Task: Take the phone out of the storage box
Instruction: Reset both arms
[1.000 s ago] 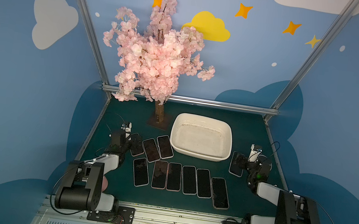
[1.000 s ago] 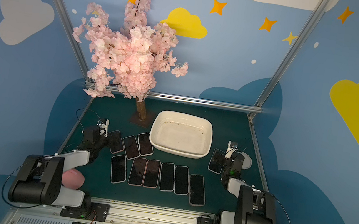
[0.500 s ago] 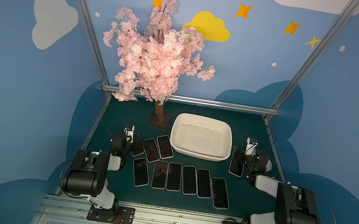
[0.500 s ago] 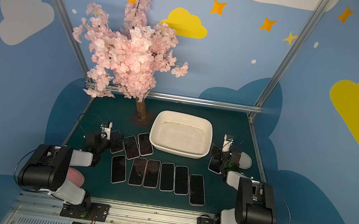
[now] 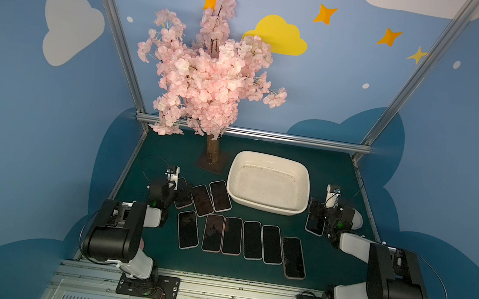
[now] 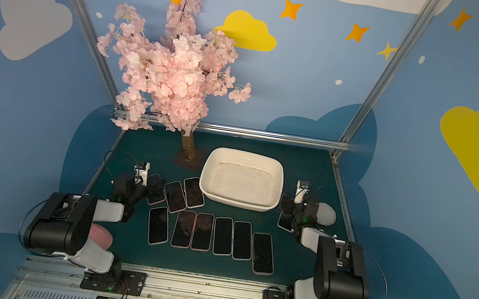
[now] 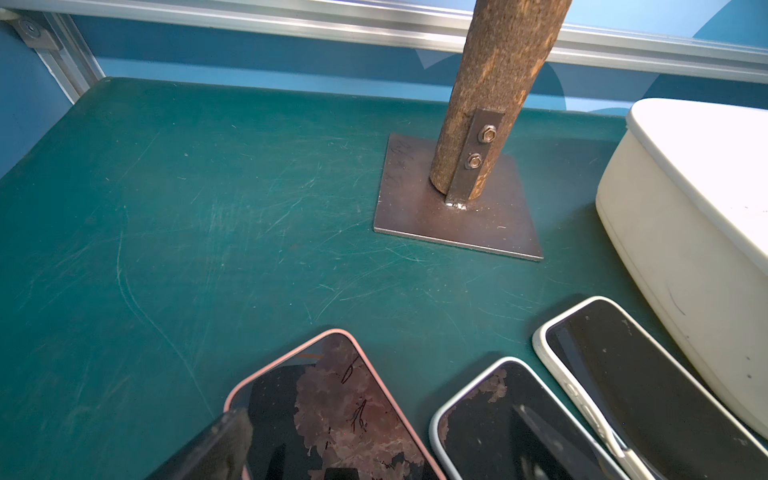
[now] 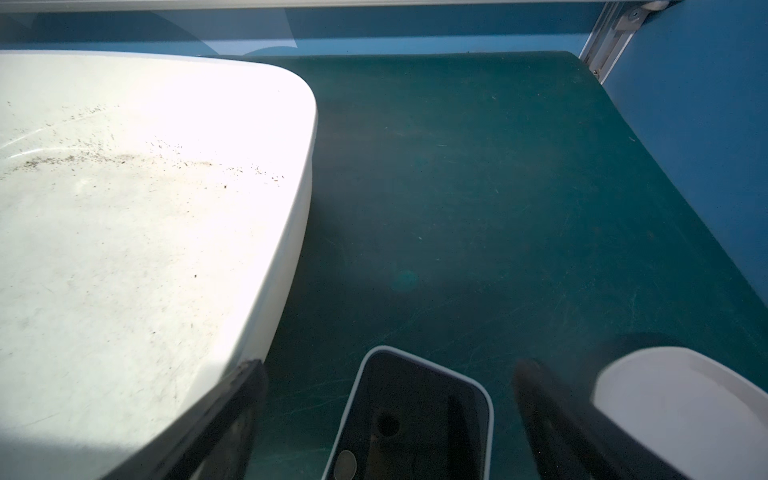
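Observation:
The cream storage box (image 5: pixel 272 158) (image 6: pixel 245 155) stands at the back middle of the green table, and its speckled floor shows no phone in both top views. Several dark-screened phones lie flat outside it. My left gripper (image 5: pixel 179 187) (image 7: pixel 374 449) hangs open low over a pink-cased phone (image 7: pixel 332 407) (image 5: pixel 184 195) left of the box. My right gripper (image 5: pixel 317 210) (image 8: pixel 388 368) is open just right of the box (image 8: pixel 291 232), its fingers (image 8: pixel 216 424) straddling a white-cased phone (image 8: pixel 415 415) (image 5: pixel 315 225) without touching it.
A row of several phones (image 5: pixel 232 235) lies along the front, with three more (image 5: pixel 202 200) angled left of the box and one to its right. The blossom tree's trunk and steel base plate (image 7: pixel 457 208) (image 5: pixel 210 165) stand back left. A white rounded object (image 5: pixel 356 219) (image 8: pixel 681 407) sits by the right gripper.
Both grippers have crept inward and slightly toward the back. The right one now hangs over the white-cased phone beside the box. Jaws stayed open and no phone moved.

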{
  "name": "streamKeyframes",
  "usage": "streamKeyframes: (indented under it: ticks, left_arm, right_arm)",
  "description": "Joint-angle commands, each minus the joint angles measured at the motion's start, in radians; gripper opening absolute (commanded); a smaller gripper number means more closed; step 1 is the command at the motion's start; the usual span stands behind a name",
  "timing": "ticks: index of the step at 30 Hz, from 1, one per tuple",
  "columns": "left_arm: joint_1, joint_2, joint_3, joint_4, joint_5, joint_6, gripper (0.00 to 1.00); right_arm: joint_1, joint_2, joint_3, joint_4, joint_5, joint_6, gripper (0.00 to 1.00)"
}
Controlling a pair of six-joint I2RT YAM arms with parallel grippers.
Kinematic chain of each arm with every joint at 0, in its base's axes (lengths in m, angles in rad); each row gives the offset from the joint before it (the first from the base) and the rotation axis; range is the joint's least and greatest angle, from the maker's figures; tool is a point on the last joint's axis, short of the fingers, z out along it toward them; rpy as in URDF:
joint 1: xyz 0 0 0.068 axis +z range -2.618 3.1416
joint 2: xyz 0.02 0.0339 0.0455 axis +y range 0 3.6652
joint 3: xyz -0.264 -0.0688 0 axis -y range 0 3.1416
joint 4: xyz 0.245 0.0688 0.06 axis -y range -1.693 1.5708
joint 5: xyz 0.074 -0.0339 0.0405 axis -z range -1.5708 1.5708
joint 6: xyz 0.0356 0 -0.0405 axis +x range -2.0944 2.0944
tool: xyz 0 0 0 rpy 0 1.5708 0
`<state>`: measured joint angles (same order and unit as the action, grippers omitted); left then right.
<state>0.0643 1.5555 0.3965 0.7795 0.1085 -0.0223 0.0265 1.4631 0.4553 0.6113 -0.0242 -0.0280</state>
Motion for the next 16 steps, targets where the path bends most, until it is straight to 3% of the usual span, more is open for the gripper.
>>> streamKeyframes:
  ticks: [1, 16]
  left_arm:
    - [-0.003, -0.017, 0.007, 0.025, 0.005, 0.016, 1.0]
    - [-0.003, -0.017, 0.007, 0.024, 0.002, 0.016, 1.0]
  right_arm:
    - [0.004, 0.007, 0.016, -0.019, 0.009, -0.01, 0.99]
    - [0.005, 0.008, 0.015, -0.019, 0.009, -0.009, 0.99]
